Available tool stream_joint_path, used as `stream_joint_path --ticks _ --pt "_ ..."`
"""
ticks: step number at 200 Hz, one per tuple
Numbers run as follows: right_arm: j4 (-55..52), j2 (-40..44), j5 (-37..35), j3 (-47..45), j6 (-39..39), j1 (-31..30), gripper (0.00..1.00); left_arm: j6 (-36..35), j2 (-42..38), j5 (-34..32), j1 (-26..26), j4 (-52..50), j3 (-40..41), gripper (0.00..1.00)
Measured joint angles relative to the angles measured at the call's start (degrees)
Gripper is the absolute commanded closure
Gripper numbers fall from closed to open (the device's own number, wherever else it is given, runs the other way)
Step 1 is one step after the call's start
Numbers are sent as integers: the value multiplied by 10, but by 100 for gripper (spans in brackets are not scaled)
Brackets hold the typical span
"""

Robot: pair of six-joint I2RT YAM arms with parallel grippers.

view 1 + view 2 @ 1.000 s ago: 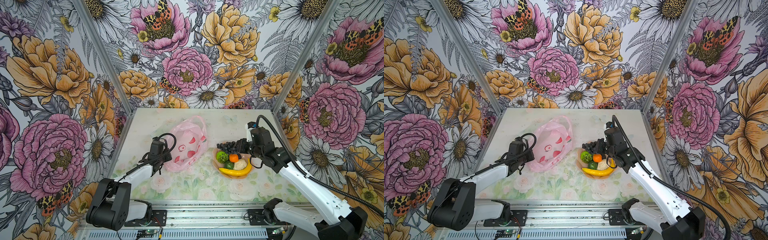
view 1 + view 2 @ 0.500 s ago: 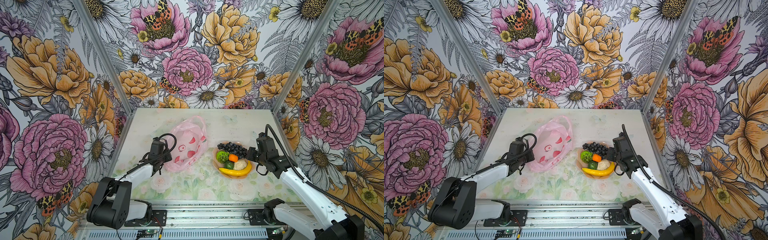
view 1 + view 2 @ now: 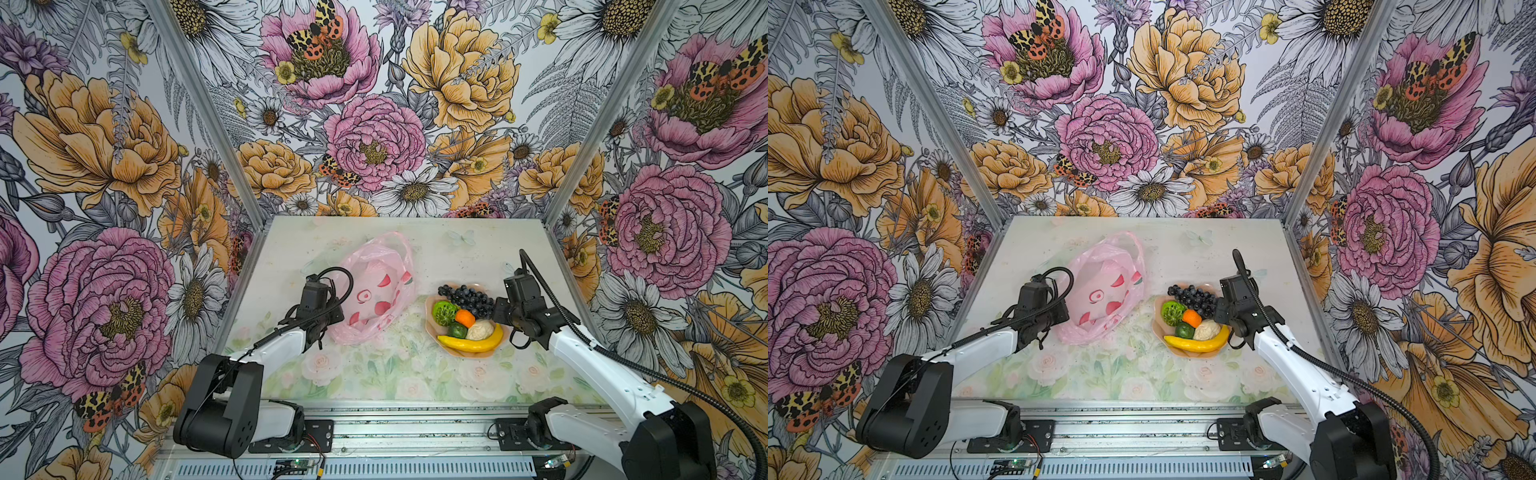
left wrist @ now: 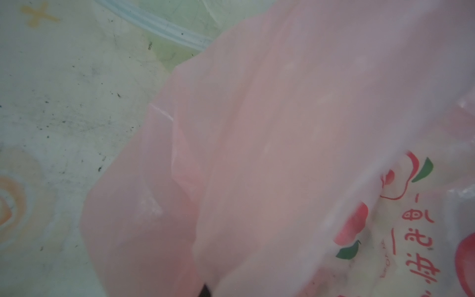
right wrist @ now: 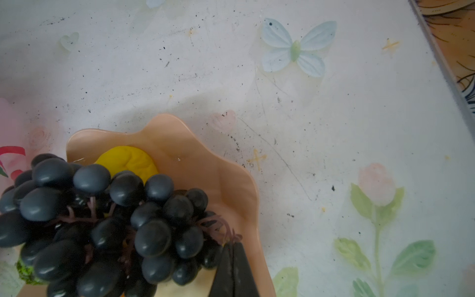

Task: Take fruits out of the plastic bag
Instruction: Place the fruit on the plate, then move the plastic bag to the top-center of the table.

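The pink plastic bag (image 3: 374,291) (image 3: 1104,291) lies crumpled at mid-table, and no fruit shows inside it. My left gripper (image 3: 331,319) is shut at its left edge. In the left wrist view the bag's film (image 4: 282,128) covers the jaws, and its folds run down to one dark fingertip (image 4: 205,291). The fruits lie in a peach scalloped dish (image 3: 478,355): grapes (image 3: 467,296), lime (image 3: 444,312), orange (image 3: 464,318), avocado (image 3: 457,330), cream lump (image 3: 480,330), banana (image 3: 471,343) and lemon (image 5: 128,160). My right gripper (image 3: 496,309) (image 5: 232,245) is shut, its tips at the grape stem's end with nothing between them.
The dish (image 5: 205,167) sits right of the bag with a narrow gap between them. The right wall's metal rail (image 5: 442,64) runs close behind my right arm. Printed tabletop (image 3: 374,374) stretches in front of the bag and dish.
My right gripper has drawn back to the right, from over the grapes to the dish's right rim. The grapes stayed in the dish. The left arm and bag have not moved.
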State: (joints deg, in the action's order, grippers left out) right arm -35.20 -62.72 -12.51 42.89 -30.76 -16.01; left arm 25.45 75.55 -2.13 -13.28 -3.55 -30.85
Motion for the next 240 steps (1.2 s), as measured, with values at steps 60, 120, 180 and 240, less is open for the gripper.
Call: stream_joint_path --ticks 60,120,180,240 --pt "8 -27 -21 0 6 19 100 0 0 0 -1 0 0 99" --pt "15 -27 -17 0 18 21 100 0 0 0 -1 0 0 99" --pt "16 -14 -3 0 31 21 55 0 0 0 -1 0 0 99" --pt "14 54 19 9 29 26 29 11 33 7 -10 -14 -42 99"
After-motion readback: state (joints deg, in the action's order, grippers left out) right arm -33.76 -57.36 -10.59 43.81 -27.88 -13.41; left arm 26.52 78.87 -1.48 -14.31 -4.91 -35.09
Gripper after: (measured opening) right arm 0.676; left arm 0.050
